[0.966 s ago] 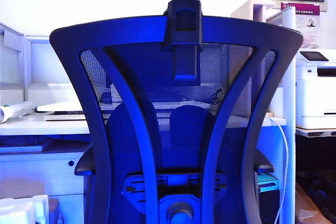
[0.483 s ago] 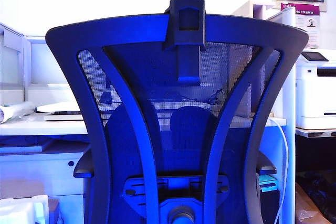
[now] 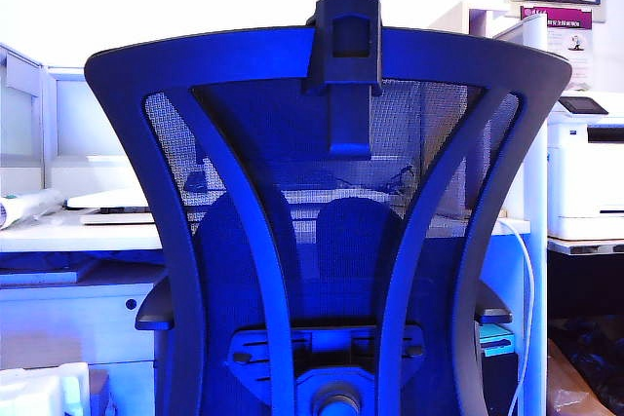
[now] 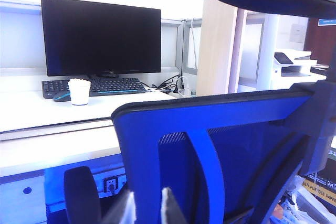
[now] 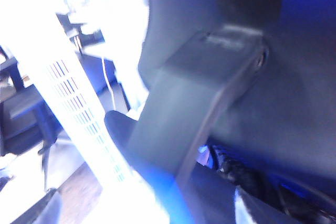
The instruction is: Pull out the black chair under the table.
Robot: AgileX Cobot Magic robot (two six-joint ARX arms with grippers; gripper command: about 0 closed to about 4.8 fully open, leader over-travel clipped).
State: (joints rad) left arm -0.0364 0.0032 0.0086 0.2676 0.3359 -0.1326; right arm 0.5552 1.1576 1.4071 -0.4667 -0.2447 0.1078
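We see the black chair [image 3: 327,241] filling the exterior view, its mesh back toward the camera and the white tabletop [image 3: 78,231] behind it. In the left wrist view the left gripper [image 4: 148,211] shows two pale fingertips close together, nearly closed, just behind the chair's back frame, with a monitor [image 4: 100,35], keyboard [image 4: 94,86] and white cup [image 4: 80,91] on the tabletop beyond. The right wrist view is blurred against the chair's armrest bracket [image 5: 194,114]; the right gripper is open.
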